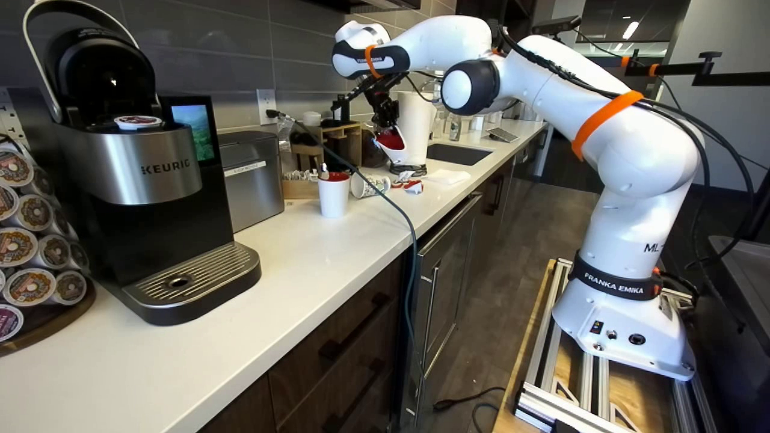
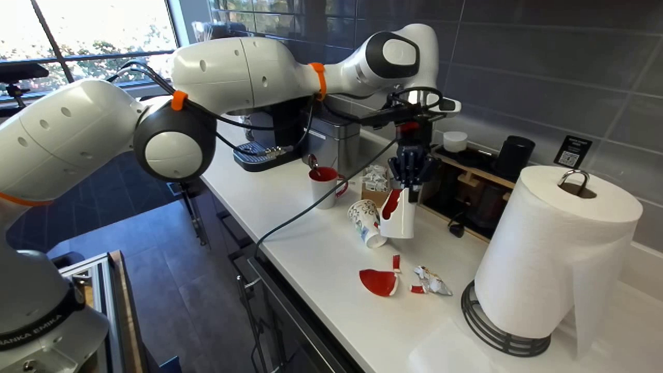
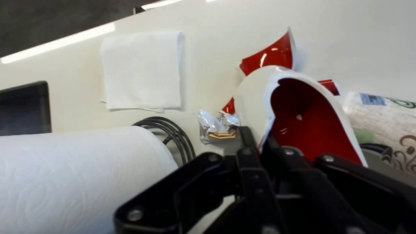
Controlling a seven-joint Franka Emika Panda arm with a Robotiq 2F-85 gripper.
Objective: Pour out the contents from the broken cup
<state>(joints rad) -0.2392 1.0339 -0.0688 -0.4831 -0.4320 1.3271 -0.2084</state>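
Note:
The broken cup is white outside and red inside, with a jagged open side. It shows in both exterior views (image 1: 397, 153) (image 2: 400, 224) and in the wrist view (image 3: 252, 94). My gripper (image 1: 386, 125) (image 2: 413, 190) (image 3: 256, 139) is shut on the cup's wall, with one finger inside and one outside. The cup hangs above the counter, tilted in an exterior view. A small pale speck shows on its red inside; its deepest part is dark. Below lie a large red shard (image 2: 379, 282) (image 3: 271, 58), smaller red pieces (image 2: 396, 263) and a crumpled wrapper (image 2: 432, 281) (image 3: 216, 126).
A patterned paper cup (image 2: 366, 220) (image 3: 386, 123) lies on its side close to the broken cup. A white mug with red inside (image 1: 334, 197) stands farther along. A paper towel roll (image 2: 564, 259), folded napkin (image 3: 143, 71), hanging cable (image 1: 385, 195) and wooden organizer (image 2: 466, 191) are nearby.

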